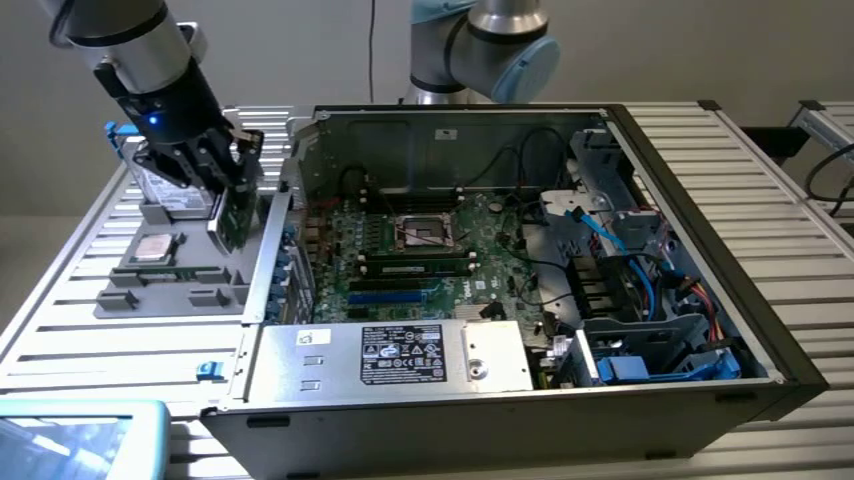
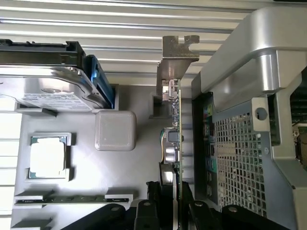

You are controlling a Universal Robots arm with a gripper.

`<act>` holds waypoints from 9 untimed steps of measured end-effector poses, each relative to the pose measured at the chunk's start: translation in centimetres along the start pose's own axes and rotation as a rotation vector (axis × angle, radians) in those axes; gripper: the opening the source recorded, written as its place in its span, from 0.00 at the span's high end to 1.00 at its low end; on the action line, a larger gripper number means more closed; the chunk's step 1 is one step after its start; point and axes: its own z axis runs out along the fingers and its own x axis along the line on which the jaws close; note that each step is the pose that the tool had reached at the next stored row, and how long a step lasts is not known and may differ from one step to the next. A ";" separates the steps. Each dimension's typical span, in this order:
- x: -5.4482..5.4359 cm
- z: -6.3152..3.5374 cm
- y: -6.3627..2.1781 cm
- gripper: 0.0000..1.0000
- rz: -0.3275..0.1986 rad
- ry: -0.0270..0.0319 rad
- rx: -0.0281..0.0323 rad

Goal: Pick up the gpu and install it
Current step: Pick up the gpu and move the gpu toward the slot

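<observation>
The claw (image 1: 224,188) is clamped on the gpu (image 1: 231,220), holding it on edge over the grey tray (image 1: 167,285) on the table (image 1: 60,335). In the exterior view, the card sits at nine o'clock from the open computer case (image 1: 534,260), just beside its wall.

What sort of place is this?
Probably a robotics lab's PC-assembly bench: an open computer case on a slatted metal table, a grey parts tray beside it, the gripper holding the gpu.
</observation>
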 end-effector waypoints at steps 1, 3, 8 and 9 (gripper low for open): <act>0.0 -0.39 0.01 0.72 0.000 0.0008 -0.0001; -0.1 -1.10 0.01 0.72 0.000 0.0028 0.0000; -0.3 -3.09 0.00 0.72 0.001 0.0077 0.0002; -0.3 -3.46 -0.01 0.72 0.001 0.0087 0.0002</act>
